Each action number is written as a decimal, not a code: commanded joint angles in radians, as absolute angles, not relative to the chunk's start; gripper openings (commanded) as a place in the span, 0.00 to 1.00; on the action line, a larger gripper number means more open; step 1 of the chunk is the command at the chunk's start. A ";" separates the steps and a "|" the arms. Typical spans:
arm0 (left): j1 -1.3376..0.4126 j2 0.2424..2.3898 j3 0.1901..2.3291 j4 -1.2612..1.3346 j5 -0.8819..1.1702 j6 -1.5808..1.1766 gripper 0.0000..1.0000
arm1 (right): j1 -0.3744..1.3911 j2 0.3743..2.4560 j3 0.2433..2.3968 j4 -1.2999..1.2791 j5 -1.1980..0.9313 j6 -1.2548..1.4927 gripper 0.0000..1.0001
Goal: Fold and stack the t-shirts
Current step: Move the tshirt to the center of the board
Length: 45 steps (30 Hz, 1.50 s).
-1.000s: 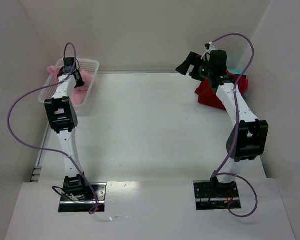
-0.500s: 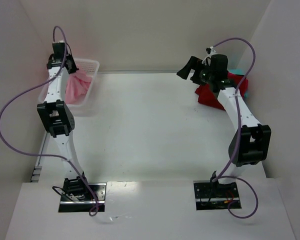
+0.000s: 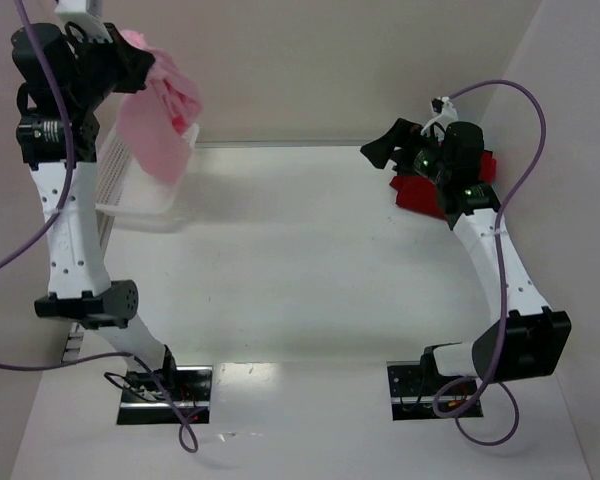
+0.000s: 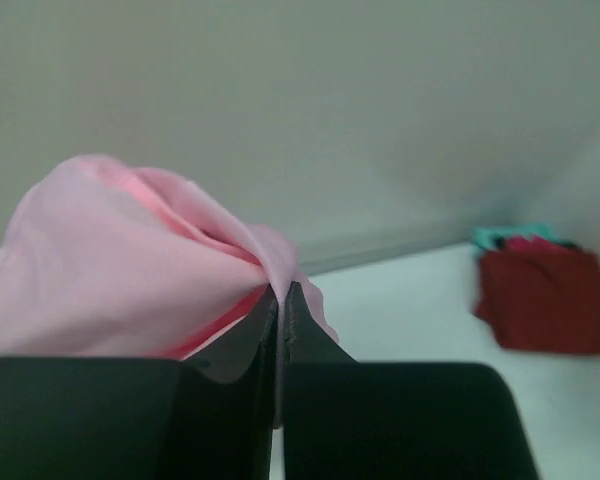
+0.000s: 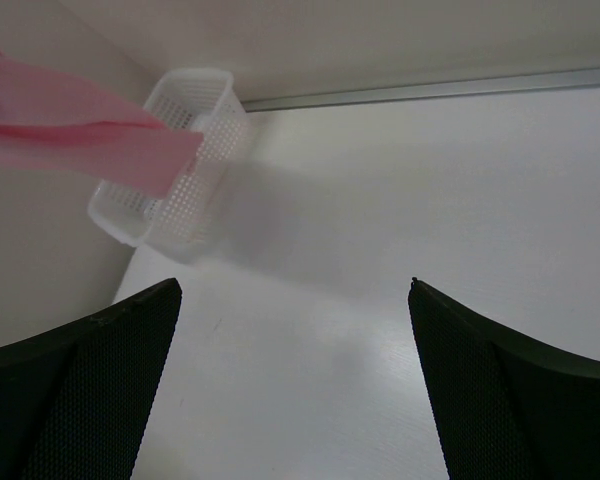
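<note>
My left gripper (image 3: 132, 50) is raised high at the back left, shut on a bunched fold of the light pink t-shirt (image 3: 160, 115), which hangs above the white mesh basket (image 3: 140, 200). In the left wrist view the fingers (image 4: 282, 290) pinch the pink cloth (image 4: 130, 270) tightly. A dark red folded t-shirt (image 3: 415, 192) lies at the back right, with a teal edge (image 4: 505, 235) showing behind it (image 4: 540, 295). My right gripper (image 3: 385, 145) hovers just left of the red shirt, wide open (image 5: 291, 285) and holding nothing.
The basket (image 5: 180, 200) stands against the left wall near the back corner. White walls close in the table on the left, back and right. Purple cables loop off both arms.
The left gripper closed on the pink t-shirt in the basket and lifted it high above the basket. The right arm shifted slightly right and stayed open.
</note>
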<state>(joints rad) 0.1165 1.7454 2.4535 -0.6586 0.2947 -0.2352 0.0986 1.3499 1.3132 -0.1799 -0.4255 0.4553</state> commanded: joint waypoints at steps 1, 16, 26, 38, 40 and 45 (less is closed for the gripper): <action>0.013 1.657 2.355 -0.690 0.524 -0.210 0.02 | 0.109 1.278 1.260 -0.133 -0.451 0.428 1.00; -0.150 1.353 1.728 -0.531 0.591 -0.255 0.10 | 0.118 1.085 1.065 -0.005 -0.537 0.468 1.00; -0.170 1.349 1.407 -0.534 0.504 -0.167 0.02 | 0.138 1.114 1.031 -0.048 -0.543 0.425 1.00; -0.379 1.448 1.831 -0.526 0.161 -0.210 0.00 | 0.288 1.247 1.092 -0.060 -0.472 0.382 1.00; -0.379 1.491 1.926 -0.526 0.205 -0.221 0.00 | 0.288 1.247 1.083 -0.038 -0.483 0.382 1.00; -0.416 1.647 2.191 -0.526 0.460 -0.294 0.00 | 0.288 1.172 1.006 -0.006 -0.399 0.380 1.00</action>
<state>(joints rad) -0.3836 1.5600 2.0834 -0.5598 0.3141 -0.2321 0.2783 1.2392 1.0321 -0.0799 -0.4606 0.3954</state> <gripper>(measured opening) 0.011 0.999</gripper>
